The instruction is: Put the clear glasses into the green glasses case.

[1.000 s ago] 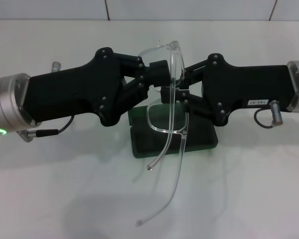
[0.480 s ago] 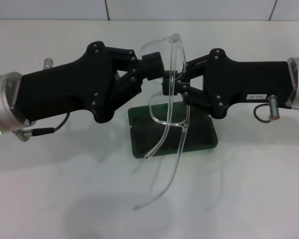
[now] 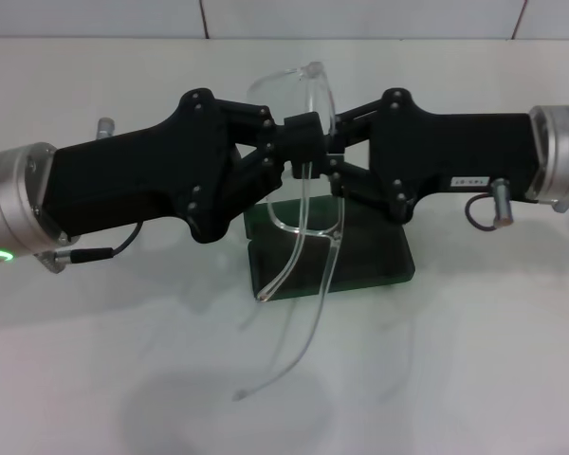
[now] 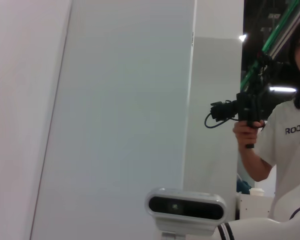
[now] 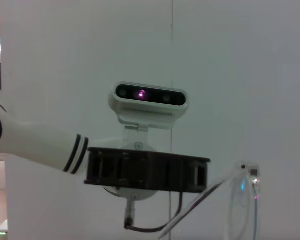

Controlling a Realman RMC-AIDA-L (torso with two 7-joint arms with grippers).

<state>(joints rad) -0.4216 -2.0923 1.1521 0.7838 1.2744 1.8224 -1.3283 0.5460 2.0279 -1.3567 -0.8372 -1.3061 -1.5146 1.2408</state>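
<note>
Setting: robotics lab or test cell. Evidence: bare white tabletop (image 3: 474, 360); plain white wall panels (image 4: 125, 110) behind a grey bar-shaped depth camera (image 4: 186, 206); beside that camera, a person in a white printed T-shirt (image 4: 290, 135) holding a black camera rig (image 4: 245, 107).

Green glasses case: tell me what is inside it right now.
Only dark lining shows inside the open green glasses case. The clear glasses hang above it, held between the left gripper and right gripper, which hide its rear part.

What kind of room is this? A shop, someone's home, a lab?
Most likely a robotics lab or test room. A person films with a rigged camera, plain white wall panels surround a bare white table, and a sensor head sits on the robot.
</note>
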